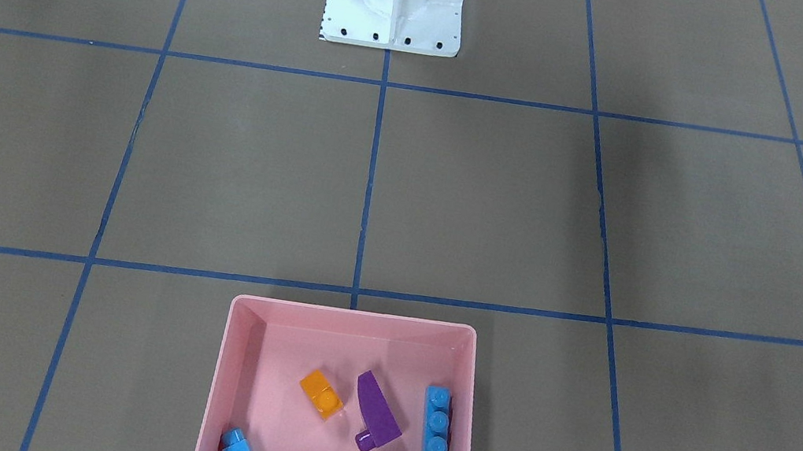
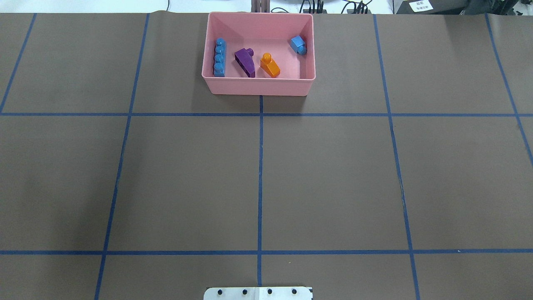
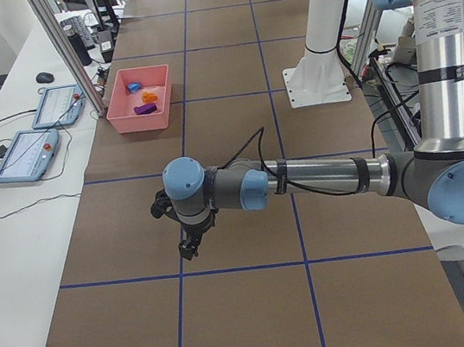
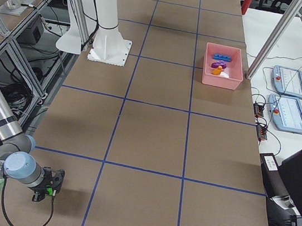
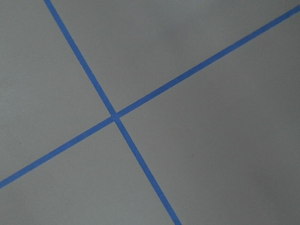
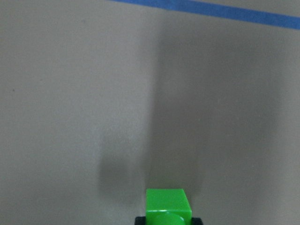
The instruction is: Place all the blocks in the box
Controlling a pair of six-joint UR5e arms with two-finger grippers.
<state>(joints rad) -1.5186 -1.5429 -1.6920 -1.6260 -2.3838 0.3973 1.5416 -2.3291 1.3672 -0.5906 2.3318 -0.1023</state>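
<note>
Counting four of five blocks inside the pink box (image 2: 258, 86), which sits at the middle of the desk's edge farthest from the robot: long blue brick (image 2: 219, 57) along one side wall, purple wedge (image 2: 245, 62), orange brick (image 2: 270, 66), and small blue brick (image 2: 298, 44) in a corner.

The green brick (image 6: 168, 205) is out of the box. The right arm's fingers (image 4: 43, 193) look pinched on it, just above the desk near the robot-side corner at the robot's right end.

The left arm's fingers (image 3: 189, 248) hang over a tape crossing; cannot tell whether they are spread or pressed together.

Step in hand, as I judge it: carrying the last brick. The next move calls for a long diagonal reach across to the box, clearing its rim, then letting go over bare floor between the bricks.
</note>
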